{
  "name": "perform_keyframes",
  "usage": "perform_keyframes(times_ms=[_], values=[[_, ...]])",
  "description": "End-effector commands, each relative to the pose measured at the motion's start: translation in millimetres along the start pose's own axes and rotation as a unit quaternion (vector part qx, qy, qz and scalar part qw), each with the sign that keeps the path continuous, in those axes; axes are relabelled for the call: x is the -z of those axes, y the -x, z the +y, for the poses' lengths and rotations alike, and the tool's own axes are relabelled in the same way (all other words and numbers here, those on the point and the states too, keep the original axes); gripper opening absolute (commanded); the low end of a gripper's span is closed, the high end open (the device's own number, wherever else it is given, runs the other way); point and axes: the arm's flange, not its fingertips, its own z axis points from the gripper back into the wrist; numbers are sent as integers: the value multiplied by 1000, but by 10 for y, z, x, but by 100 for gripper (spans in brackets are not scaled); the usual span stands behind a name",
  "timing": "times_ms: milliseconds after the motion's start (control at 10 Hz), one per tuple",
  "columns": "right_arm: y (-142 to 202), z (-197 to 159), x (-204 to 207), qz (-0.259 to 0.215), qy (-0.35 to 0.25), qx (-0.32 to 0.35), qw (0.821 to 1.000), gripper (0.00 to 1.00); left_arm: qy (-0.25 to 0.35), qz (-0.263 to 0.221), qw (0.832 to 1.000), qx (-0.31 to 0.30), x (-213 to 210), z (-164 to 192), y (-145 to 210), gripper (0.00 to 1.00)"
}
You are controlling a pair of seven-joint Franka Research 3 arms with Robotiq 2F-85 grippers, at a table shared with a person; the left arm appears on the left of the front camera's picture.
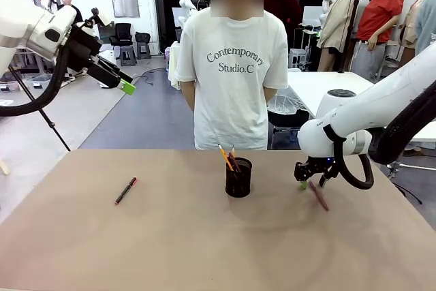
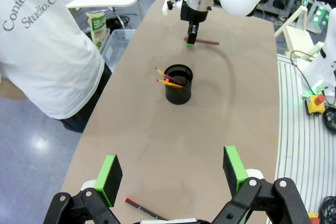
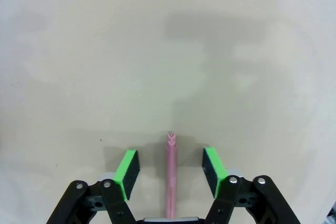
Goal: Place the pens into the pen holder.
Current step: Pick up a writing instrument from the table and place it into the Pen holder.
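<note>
A reddish-pink pen [image 3: 171,192] lies flat on the tan table, between the green pads of my right gripper [image 3: 170,170]. A small gap is left on each side, so the pads do not touch it. In the front view that gripper [image 1: 312,183] points down at the table's right, over the upper end of the pen [image 1: 319,197]. The black mesh pen holder [image 1: 238,178] stands mid-table with a yellow-orange pencil [image 1: 225,157] and another thin stick leaning in it. A black pen with a red end [image 1: 125,191] lies at the left. My left gripper [image 1: 126,86] hangs high at the left, open and empty.
A person in a white T-shirt [image 1: 235,80] stands at the far edge, right behind the holder, hands behind the back. The left wrist view looks down on the holder [image 2: 178,84], the black pen [image 2: 144,209] and the table's long edges.
</note>
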Motion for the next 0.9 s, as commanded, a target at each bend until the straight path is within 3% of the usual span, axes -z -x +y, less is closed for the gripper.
perform_keyframes(times_ms=[0, 500, 800], values=[[-37, -53, 33, 15, -6, -8, 1000, 0, -5, 0, 1000, 1, -9, -18, 6, 100], [-224, 107, -127, 47, 33, -46, 997, 0, -5, 0, 1000, 1, -9, -18, 6, 100], [-264, 108, -184, 43, 21, -46, 998, 0, -5, 0, 1000, 1, -9, -18, 6, 100]])
